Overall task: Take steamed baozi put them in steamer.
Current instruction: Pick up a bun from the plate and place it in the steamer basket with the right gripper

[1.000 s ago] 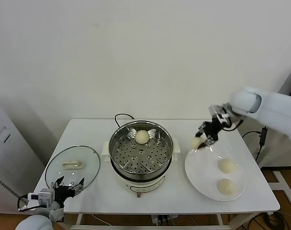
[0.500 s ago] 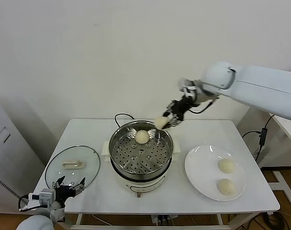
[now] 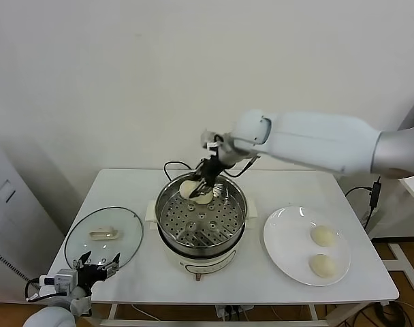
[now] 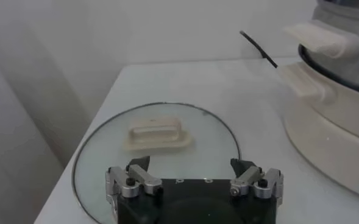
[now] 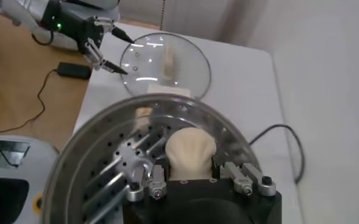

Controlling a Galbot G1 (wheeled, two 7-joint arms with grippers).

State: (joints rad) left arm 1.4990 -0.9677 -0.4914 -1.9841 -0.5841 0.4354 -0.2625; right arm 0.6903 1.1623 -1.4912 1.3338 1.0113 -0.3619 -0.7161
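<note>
At the lower left of the frame the left gripper (image 3: 98,262) hangs spread by the glass lid (image 3: 103,236). Two baozi (image 3: 323,236) lie on the plate (image 3: 282,248) at lower right. Farther back at centre, the right gripper (image 3: 201,189) pinches a bun (image 3: 189,188) over the steamer (image 3: 201,219).

A bare test room: white table (image 3: 125,178), plain wall (image 3: 193,68), trailing cables (image 3: 370,194).

You have a white table (image 3: 152,279) with the steamer (image 3: 201,221) at its middle. A round glass lid (image 3: 103,236) lies flat to the steamer's left. A white plate (image 3: 289,242) sits to the steamer's right. A black cable (image 3: 171,165) curls behind the steamer.
</note>
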